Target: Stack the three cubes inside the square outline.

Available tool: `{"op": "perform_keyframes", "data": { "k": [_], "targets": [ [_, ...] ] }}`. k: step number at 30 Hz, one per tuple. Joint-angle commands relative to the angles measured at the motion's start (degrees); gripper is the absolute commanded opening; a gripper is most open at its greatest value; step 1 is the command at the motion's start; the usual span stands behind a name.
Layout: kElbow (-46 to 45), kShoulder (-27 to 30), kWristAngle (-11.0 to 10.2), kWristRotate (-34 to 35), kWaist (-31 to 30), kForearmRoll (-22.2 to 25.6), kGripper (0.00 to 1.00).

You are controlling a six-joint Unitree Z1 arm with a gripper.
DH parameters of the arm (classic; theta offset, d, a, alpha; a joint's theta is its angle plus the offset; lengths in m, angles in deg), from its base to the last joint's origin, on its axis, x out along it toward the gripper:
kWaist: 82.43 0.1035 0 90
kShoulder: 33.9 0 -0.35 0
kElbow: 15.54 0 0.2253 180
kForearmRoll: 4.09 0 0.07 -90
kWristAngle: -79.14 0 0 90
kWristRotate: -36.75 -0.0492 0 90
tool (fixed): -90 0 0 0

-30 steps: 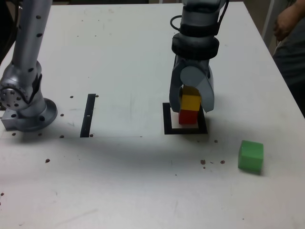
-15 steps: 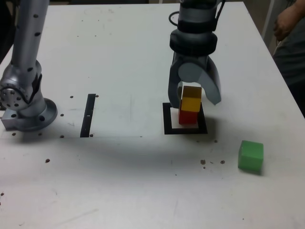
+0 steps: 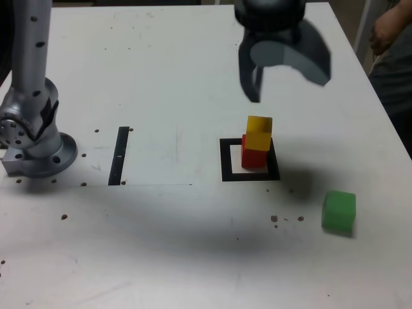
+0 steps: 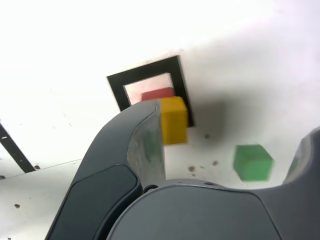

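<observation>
A yellow cube rests on a red cube, and the pair stands inside the black square outline. In the wrist view the yellow cube covers most of the red cube, within the outline. The green cube lies alone on the table toward the exterior view's right; the wrist view also shows the green cube. My gripper hangs open well above the stack, holding nothing. One of its fingers fills the wrist view's foreground.
A thin black strip lies on the white table at the exterior view's left, near the arm's base. A person's arm shows at the far right edge. Small dark specks dot the table.
The gripper opened, let go of the yellow cube on the red one, and rose up and slightly to the exterior view's right. The stack stayed put.
</observation>
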Motion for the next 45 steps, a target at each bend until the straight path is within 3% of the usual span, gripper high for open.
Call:
{"op": "perform_keyframes", "data": {
  "k": [1, 15, 22, 32, 45],
  "targets": [
    [3.0, -1.7, -0.4, -0.3, -1.0, 1.2, 1.00],
    [17.9, -12.0, 0.8, -0.7, -5.8, 6.8, 1.00],
    [24.5, -18.8, 3.4, -0.2, -7.7, 10.4, 1.00],
    [26.0, -24.4, 7.8, 1.5, -9.5, 10.8, 1.00],
    [30.0, -30.2, 10.6, 2.4, -9.9, 10.4, 0.95]
  ]
}}
